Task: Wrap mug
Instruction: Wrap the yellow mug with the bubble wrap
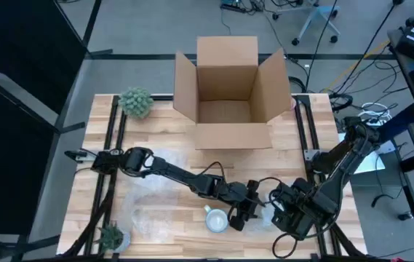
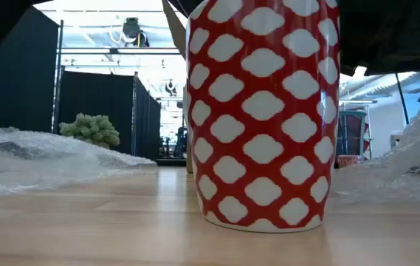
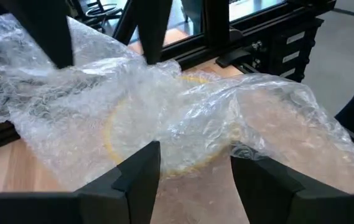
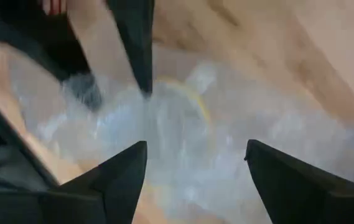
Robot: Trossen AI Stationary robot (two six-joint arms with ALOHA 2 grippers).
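Observation:
A red mug with white blotches (image 2: 263,111) stands upright on its base on the wooden table, near the front edge (image 1: 216,218). Just right of it lies a crumpled sheet of clear bubble wrap (image 3: 183,112), with a yellow ring (image 3: 111,134) showing through it. My left gripper (image 1: 241,212) is open beside the mug, its fingers either side of the wrap's near part (image 3: 192,149). My right gripper (image 1: 276,209) faces it from the right, open over the same wrap (image 4: 195,146). My left gripper has its open fingers (image 3: 140,171) low over the bubble wrap, slanting down from the table's left; I cannot tell whether they touch it. My right gripper's fingertips (image 3: 58,59) reach down to the wrap's crumpled top from the right; I cannot tell whether they touch it.
An open cardboard box (image 1: 228,94) stands at the table's far middle. A second bubble wrap sheet (image 1: 156,193) lies left of the mug under the left arm. Small green plants sit at the far left (image 1: 135,102) and near left (image 1: 110,234).

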